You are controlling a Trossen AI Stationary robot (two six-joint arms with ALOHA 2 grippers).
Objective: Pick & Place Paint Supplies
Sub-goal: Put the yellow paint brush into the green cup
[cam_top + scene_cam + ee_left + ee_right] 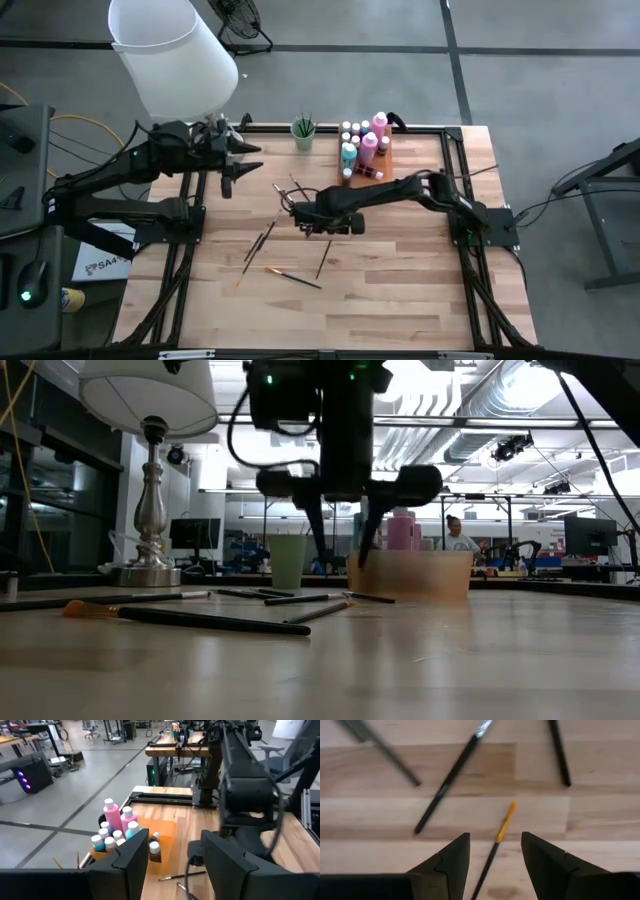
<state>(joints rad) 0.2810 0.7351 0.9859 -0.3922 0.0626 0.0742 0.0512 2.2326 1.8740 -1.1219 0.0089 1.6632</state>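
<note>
Right gripper (495,857) hovers with jaws apart and empty, straddling the orange-tipped paintbrush (504,822). Risk: the thin handle rolls or slips sideways as the fingers close. Left gripper (175,865) waits half-open, empty, near the lamp (170,55).

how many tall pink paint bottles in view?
2. Both stand in the orange tray: one tall pink bottle at its far end, the other beside a teal bottle. None looks hidden.

The lamp has its base partly hidden by the left gripper from above — the low view crops its top. Bottles (404,530) sit half-hidden behind the tray wall (410,574). The orange-tipped brush (496,840) runs off frame — its handle end unseen.
</note>
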